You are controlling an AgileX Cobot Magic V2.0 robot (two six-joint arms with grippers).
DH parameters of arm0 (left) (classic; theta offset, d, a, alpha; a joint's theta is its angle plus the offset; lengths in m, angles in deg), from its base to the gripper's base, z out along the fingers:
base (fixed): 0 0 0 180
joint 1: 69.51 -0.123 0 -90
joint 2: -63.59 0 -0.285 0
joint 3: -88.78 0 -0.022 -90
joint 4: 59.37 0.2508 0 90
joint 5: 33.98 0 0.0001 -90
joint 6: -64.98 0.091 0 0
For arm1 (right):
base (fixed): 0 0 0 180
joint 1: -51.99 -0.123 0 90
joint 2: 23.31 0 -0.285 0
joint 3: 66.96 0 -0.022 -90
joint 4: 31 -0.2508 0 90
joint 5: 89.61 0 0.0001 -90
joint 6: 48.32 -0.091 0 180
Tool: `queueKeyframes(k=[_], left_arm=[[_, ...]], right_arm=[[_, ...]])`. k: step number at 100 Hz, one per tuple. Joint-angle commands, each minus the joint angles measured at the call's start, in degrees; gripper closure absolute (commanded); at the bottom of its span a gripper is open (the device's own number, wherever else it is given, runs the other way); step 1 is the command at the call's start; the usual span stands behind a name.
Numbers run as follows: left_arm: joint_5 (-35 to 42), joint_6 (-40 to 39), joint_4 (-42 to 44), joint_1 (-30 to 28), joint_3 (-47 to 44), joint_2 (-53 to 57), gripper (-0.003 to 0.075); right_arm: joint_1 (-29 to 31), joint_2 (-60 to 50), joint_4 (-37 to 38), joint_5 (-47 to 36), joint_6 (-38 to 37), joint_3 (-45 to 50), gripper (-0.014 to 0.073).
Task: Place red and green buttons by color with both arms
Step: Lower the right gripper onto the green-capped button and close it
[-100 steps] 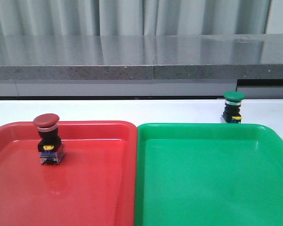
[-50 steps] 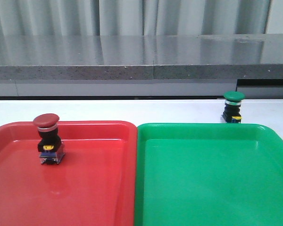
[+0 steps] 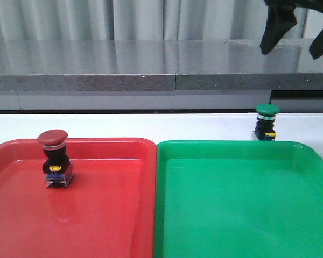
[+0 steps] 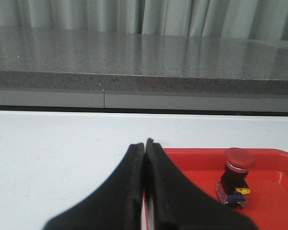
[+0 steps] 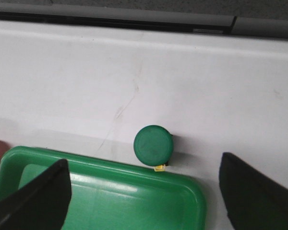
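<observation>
While the red button (image 3: 54,159) stands upright inside the red tray (image 3: 113,215) and the left gripper (image 4: 145,148) stays pressed together well above the table, the green button (image 3: 266,122) stands on the white table (image 3: 151,126) just beyond the green tray (image 3: 231,204). High above the green tray's far rim, the right gripper (image 3: 296,32) hangs spread wide and should descend straight, straddling the cap, then lift clear of the rim; bare table surrounds the button.

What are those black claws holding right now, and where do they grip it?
Nothing. The left gripper is shut and empty; the right gripper hangs open above the green button, which stands on the table.
</observation>
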Motion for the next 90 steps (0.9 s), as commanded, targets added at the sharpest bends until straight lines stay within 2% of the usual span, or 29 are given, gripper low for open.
queueKeyframes(k=[1,33,64,73,90], left_arm=[[4.63,-0.36,-0.01,-0.16,-2.29,1.68,0.0739],[4.63,-0.36,-0.01,-0.16,-2.29,1.68,0.0739],[4.63,-0.36,-0.01,-0.16,-2.29,1.68,0.0739],[4.63,-0.36,-0.01,-0.16,-2.29,1.68,0.0739],[4.63,-0.36,-0.01,-0.16,-2.29,1.68,0.0739]], right_arm=[[-0.22,0.88,-0.47,-2.8,0.74,-3.7,-0.0031],[-0.44,10.38,-0.43,-3.19,0.8,-6.71,-0.0031],[-0.37,14.95,-0.37,-4.45,0.8,-6.71,-0.0015],[-0.37,14.95,-0.37,-4.4,0.8,-6.71,0.0046],[-0.37,14.95,-0.37,-4.05,0.8,-6.71,0.0241]])
